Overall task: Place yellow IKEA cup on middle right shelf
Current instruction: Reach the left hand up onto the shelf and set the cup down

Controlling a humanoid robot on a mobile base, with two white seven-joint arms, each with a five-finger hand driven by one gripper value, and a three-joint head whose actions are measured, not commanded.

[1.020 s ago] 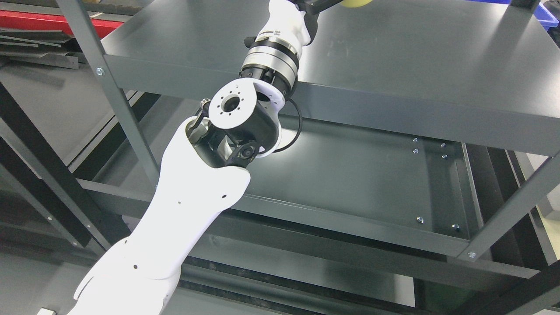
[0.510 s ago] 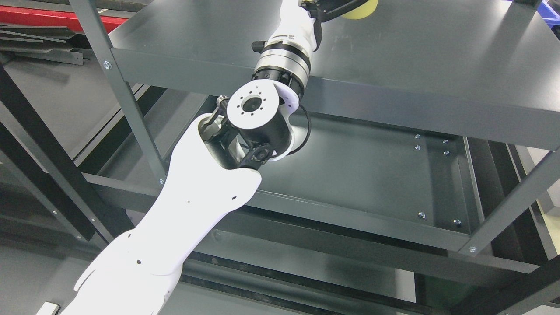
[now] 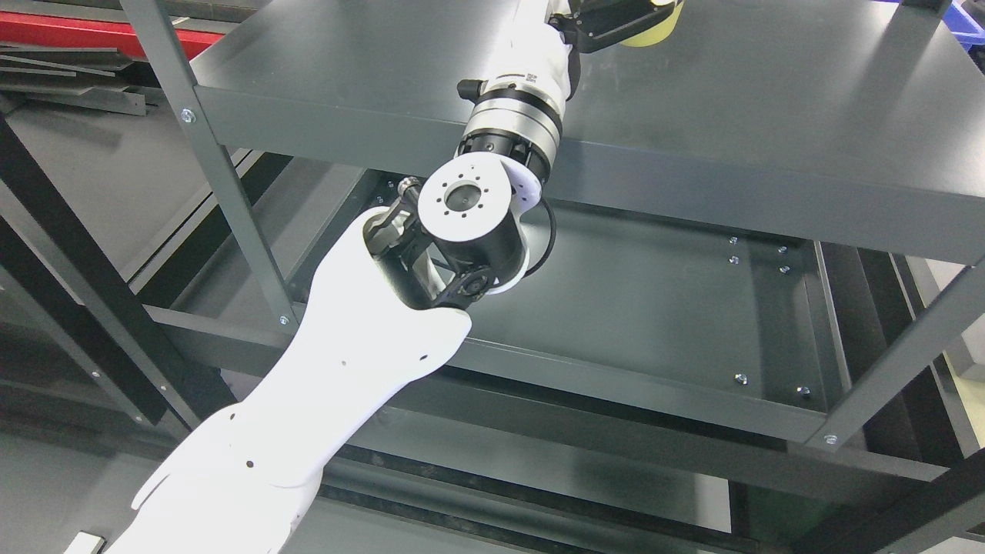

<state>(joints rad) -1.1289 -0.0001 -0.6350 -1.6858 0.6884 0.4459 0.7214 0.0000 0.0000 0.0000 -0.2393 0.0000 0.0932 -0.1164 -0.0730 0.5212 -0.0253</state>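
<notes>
Red panel (image 3: 92, 35), upper left of frame: lay behind the rack with grey metal strips just below it; no part in the task.

Shelf post (image 3: 212, 165), left of frame: grey upright running from the top edge down to the lower shelf's front corner; the arm passed to its right.

Left arm (image 3: 346, 369), lower left to top centre: white forearm rose from the bottom edge, bent at the black and silver wrist joint, and reached over the front lip of the upper shelf. Judged to be stretched this way to carry the cup onto the shelf from the front.

Left hand (image 3: 616, 19), top centre of frame: dark fingers lay against the yellow cup, apparently clasped around it. Most of the hand was cut by the top edge, so the grip could not be read in full.

Yellow cup (image 3: 654, 31), top centre, just right of the hand: only a small pale yellow patch showed. Whether it rested on the shelf or hung just above could not be told.

Upper shelf (image 3: 769, 100), centre to right: dark grey, bare where visible; the cup sat near its far side.

Lower shelf (image 3: 654, 323), centre right: bare metal, bolt heads showing.

Blue bin (image 3: 971, 31), upper right corner: only a sliver was visible.

Right arm: not in frame.
</notes>
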